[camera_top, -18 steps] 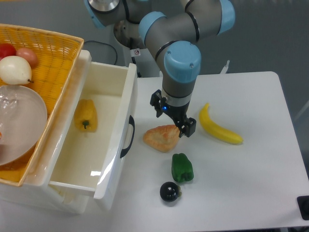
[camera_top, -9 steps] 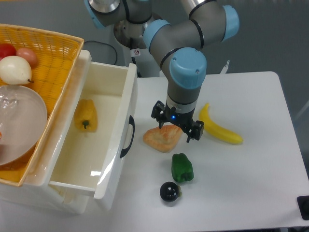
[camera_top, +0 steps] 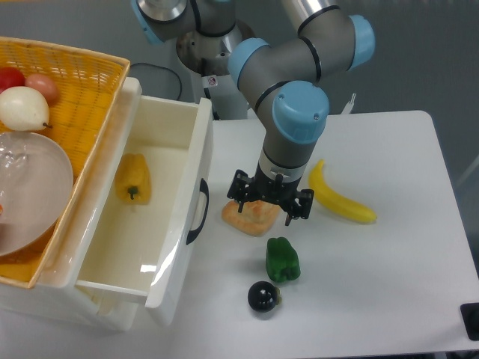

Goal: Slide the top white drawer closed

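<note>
The top drawer [camera_top: 161, 217] at 9 o'clock remains pulled out, a yellow pepper [camera_top: 134, 179] inside. Since the earlier frame the claw [camera_top: 270, 206] has turned and shifted toward 5 o'clock, fingers spread over the bread [camera_top: 251, 216], partly hiding it. The arm points straight down.

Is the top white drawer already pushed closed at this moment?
No, the top white drawer stands pulled far out, so its inside and a yellow pepper lying in it are visible.
</note>
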